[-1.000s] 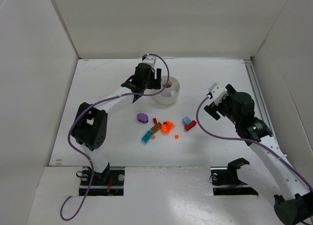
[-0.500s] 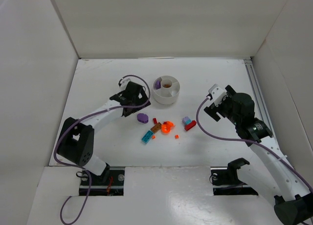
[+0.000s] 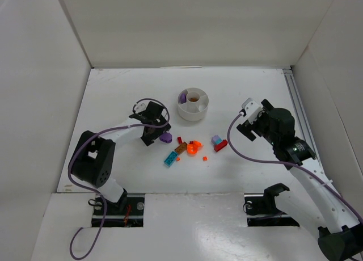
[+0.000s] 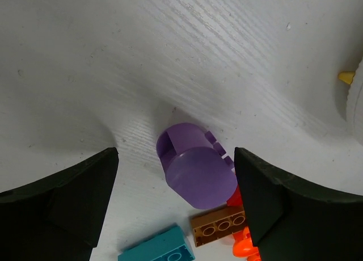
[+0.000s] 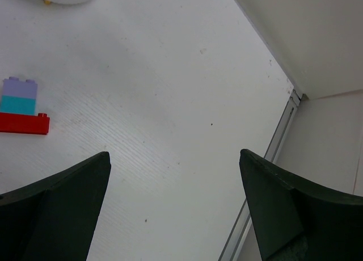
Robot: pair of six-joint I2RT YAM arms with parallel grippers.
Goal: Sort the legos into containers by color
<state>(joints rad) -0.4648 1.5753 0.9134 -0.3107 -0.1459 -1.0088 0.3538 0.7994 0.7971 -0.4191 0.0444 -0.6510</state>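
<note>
Top external view, with both wrist views. The left gripper [image 3: 159, 135] stands low over the white table [image 3: 113, 91], its jaws spread to either side of a purple round piece [image 4: 195, 173] that lies on the surface. There is a clear gap at the left finger, while the right finger [image 4: 272, 204] is just beside the piece (contact cannot be told). One second earlier this gripper hung over the round white dish [image 3: 193, 117]. Half a second earlier it was to the dish's left, and it has since swung down to the near edge of the loose pile.

The dish now shows uncovered, with a purple piece [image 3: 182, 96] in its left wedge and a brownish tint in the central well. The remaining legos lie where they lay before, near the purple round piece: a teal brick [image 4: 159, 247], a brown brick [image 4: 218, 230] and an orange piece [image 3: 194, 148]. Further right is a lilac-teal-red stack [image 5: 20, 105].

The right gripper [image 5: 176, 215] has not moved. It hovers right of the stack with its jaws wide apart and nothing between them.
</note>
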